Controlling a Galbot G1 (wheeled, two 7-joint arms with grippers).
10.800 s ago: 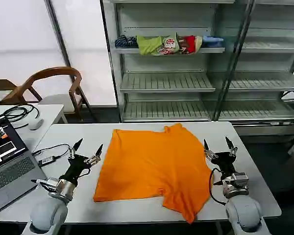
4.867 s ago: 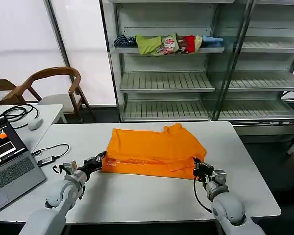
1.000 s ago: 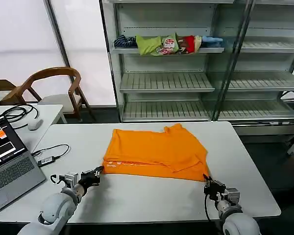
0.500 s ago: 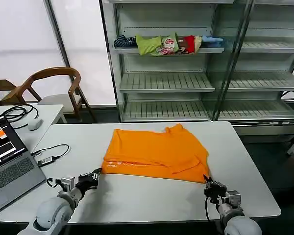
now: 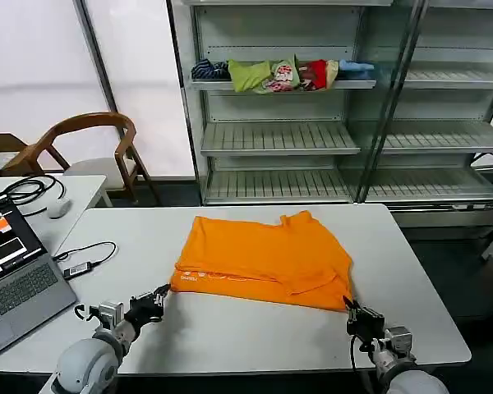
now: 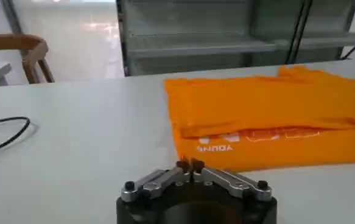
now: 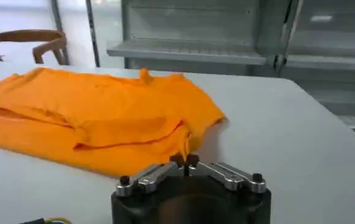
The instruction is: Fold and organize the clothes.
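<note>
The orange T-shirt (image 5: 263, 258) lies folded in half across the middle of the white table (image 5: 230, 336), with pale lettering along its near hem (image 6: 217, 148). My left gripper (image 5: 160, 294) sits low on the table at the shirt's near left corner. Its fingertips (image 6: 190, 164) are shut together on the edge of the cloth. My right gripper (image 5: 351, 309) is at the near right corner, shut (image 7: 185, 160) on a pinched crease of the cloth (image 7: 134, 131).
A laptop (image 5: 12, 279) and a cable (image 5: 86, 258) lie at the table's left. A wooden chair (image 5: 90, 144) stands behind. The metal shelf unit (image 5: 312, 135) at the back holds a multicoloured heap of garments (image 5: 283, 74).
The shirt, spread flat at first, is now folded in half. Over the last second both grippers drew back toward the front edge, and the shirt slid slightly nearer and to the right.
</note>
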